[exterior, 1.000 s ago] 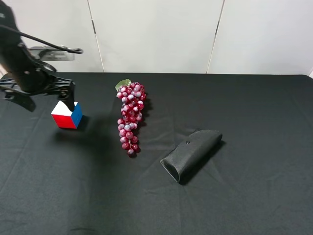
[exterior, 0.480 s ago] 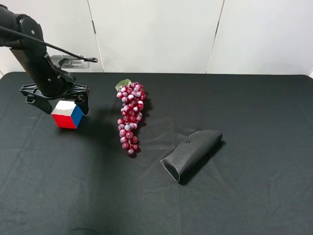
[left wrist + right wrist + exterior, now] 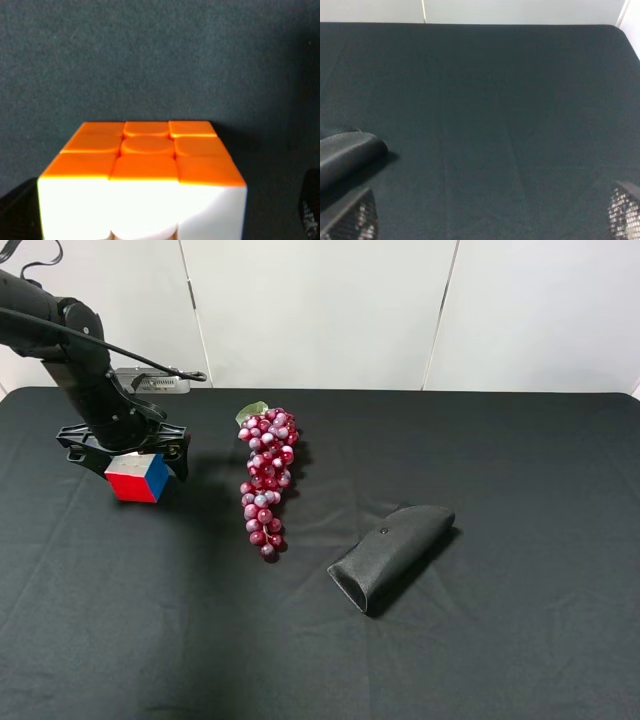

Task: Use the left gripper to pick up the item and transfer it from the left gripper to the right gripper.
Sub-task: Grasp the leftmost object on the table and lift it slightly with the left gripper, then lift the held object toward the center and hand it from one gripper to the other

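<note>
The left gripper (image 3: 133, 458) is lowered over the cube (image 3: 138, 480), its two fingers spread apart, one on each side of the cube. In the left wrist view the cube (image 3: 145, 165) fills the space straight ahead of the gripper, showing an orange and a white face. The dark fingertips (image 3: 12, 215) sit at the far edges with cloth showing between them and the cube, so they are not clamped on it. The cube rests on the black cloth (image 3: 500, 460).

A bunch of grapes (image 3: 266, 478) lies near the left gripper, on its side toward the middle of the table. The black pouch (image 3: 392, 553) lies beyond the grapes, well apart.

The right gripper (image 3: 487, 217) is out of the high view. Its wrist view shows its fingers wide apart with nothing between them, and one end of the pouch (image 3: 345, 155) lies just ahead of one finger.
</note>
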Robot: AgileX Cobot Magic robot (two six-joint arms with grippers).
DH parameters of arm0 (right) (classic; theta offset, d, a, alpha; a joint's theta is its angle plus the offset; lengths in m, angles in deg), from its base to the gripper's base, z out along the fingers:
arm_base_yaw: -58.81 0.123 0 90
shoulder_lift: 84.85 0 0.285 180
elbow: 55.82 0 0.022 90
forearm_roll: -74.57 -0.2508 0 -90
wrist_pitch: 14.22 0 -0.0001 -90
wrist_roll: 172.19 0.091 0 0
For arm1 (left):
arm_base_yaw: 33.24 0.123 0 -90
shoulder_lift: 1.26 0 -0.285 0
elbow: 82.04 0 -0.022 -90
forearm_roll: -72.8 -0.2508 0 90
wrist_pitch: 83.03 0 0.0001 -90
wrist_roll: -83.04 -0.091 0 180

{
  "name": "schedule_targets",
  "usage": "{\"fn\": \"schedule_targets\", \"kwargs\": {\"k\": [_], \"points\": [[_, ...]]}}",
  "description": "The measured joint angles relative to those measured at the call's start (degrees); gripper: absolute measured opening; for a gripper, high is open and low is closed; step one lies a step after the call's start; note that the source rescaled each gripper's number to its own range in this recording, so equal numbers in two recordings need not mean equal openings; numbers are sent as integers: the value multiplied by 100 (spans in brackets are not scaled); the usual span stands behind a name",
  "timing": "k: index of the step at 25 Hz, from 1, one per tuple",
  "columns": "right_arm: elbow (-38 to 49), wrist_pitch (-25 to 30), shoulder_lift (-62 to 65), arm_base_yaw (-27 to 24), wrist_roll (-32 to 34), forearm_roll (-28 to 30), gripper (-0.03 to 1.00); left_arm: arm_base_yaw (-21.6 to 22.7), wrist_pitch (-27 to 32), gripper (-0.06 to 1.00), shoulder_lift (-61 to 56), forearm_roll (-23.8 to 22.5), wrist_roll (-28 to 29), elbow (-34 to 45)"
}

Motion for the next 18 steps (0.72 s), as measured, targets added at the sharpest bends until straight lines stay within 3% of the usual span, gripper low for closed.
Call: {"fn": "schedule_targets", "kwargs": {"k": [2,4,7,9,10,18], "points": [[0,0,0,0,0,0,100,0,0,95,0,0,0,0],[0,6,0,0,0,0,100,0,0,82,0,0,4,0],[0,1,0,0,0,0,100,0,0,47,0,0,4,0],[0,1,0,0,0,0,100,0,0,7,0,0,10,0],[0,1,0,0,0,0,100,0,0,0,0,0,16,0],[0,1,0,0,0,0,100,0,0,0,0,0,51,0]]}}
